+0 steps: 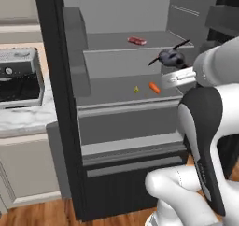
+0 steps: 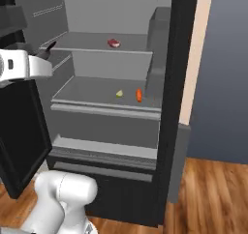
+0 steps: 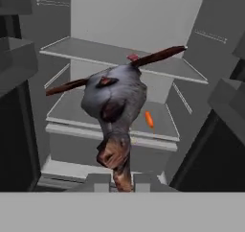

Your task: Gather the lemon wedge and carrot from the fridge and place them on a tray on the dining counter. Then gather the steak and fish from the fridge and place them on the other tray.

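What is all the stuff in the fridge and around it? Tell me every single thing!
fridge: one, black outside, grey inside, doors open.
steak: one, pinkish-red, on the upper shelf.
carrot: one, orange, on the lower shelf.
lemon wedge: one, yellow, lower shelf, left of the carrot.
fish: one, dark grey with reddish fins, held up in front of the shelves.
appliance: one, silver and black, on the marble worktop left of the fridge.
floor: wood, brown.
tool: one, light grey tips, shut on the fish's tail.
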